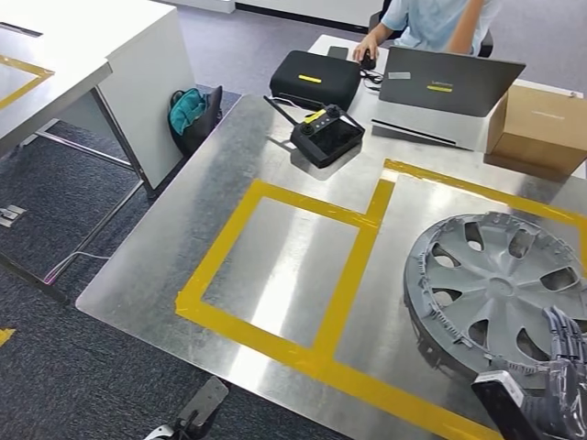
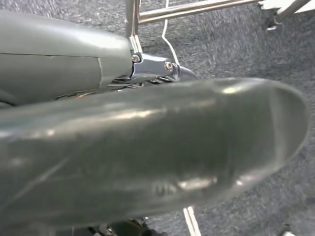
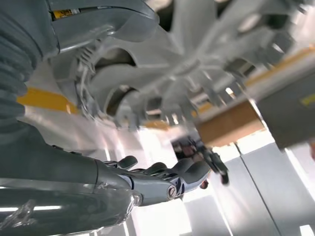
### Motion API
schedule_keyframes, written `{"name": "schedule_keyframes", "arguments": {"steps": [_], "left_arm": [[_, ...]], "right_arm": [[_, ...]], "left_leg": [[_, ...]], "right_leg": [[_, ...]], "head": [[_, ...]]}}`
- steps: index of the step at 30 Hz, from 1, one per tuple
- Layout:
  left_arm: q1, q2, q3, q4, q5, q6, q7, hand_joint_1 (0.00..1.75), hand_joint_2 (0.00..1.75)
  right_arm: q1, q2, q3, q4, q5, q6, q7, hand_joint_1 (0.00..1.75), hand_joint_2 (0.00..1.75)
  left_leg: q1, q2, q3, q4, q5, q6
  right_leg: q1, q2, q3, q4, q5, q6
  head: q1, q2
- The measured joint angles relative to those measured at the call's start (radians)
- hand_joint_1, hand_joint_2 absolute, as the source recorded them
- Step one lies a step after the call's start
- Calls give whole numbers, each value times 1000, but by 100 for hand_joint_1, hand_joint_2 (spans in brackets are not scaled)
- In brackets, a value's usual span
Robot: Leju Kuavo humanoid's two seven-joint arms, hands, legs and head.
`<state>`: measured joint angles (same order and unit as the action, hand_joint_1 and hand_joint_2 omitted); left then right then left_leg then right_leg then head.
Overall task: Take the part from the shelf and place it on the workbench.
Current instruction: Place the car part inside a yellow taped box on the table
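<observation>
The part lies on the worktop at its near right, inside the right taped box, with the right hand at its near edge. Far centre sits a controller, a case behind it, a laptop and carton to the right.

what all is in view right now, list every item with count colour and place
workbench: 1, bare silver metal, middle of the head view
tape outlines: yellow, two joined rectangles on the workbench
wheel cover: 1, grey, right part of the workbench, inside the right tape outline
handheld controller: 1, black with a yellow tag, far part of the workbench
case: 1, black with a yellow mark, behind the controller
laptop: 1, grey, open, far side
cardboard box: 1, brown, far right
bag: 1, teal and black, on the floor by the white table
person: 1, light blue top, seated behind the laptop
right hand: grey, at the wheel cover's near rim
left hand: grey, above carpet
</observation>
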<state>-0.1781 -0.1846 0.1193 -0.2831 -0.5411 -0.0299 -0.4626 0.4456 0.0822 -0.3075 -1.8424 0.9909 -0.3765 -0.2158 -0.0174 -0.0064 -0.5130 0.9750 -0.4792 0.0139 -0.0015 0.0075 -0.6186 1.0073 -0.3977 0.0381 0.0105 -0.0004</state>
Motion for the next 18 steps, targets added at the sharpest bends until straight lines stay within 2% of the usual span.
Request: {"name": "schedule_keyframes", "arguments": {"steps": [3,11,17,18], "left_arm": [[2,0,7,0,6,-6,-15,0,0],[2,0,21,0,10,-9,-17,0,0],[3,4,39,0,33,0,-34,0,0],[3,5,44,0,37,3,-37,0,0]], "right_arm": [[39,38,35,-70,-2,-63,-37,0,175],[75,74,79,-139,-15,-92,-57,0,175],[132,111,183,-201,-100,-220,-132,0,175],[141,117,208,-207,-125,-242,-140,0,131]], "left_leg": [[1,0,0,0,-1,-1],[1,1,0,0,-1,-1],[0,1,-1,1,-4,2],[-1,1,-1,1,-4,3]], "right_leg": [[1,1,0,0,-1,-2],[2,1,0,0,-1,-2],[-2,1,1,-1,-1,1],[-2,1,1,-1,-1,1]], "head": [[0,0],[0,0],[0,0],[0,0]]}}
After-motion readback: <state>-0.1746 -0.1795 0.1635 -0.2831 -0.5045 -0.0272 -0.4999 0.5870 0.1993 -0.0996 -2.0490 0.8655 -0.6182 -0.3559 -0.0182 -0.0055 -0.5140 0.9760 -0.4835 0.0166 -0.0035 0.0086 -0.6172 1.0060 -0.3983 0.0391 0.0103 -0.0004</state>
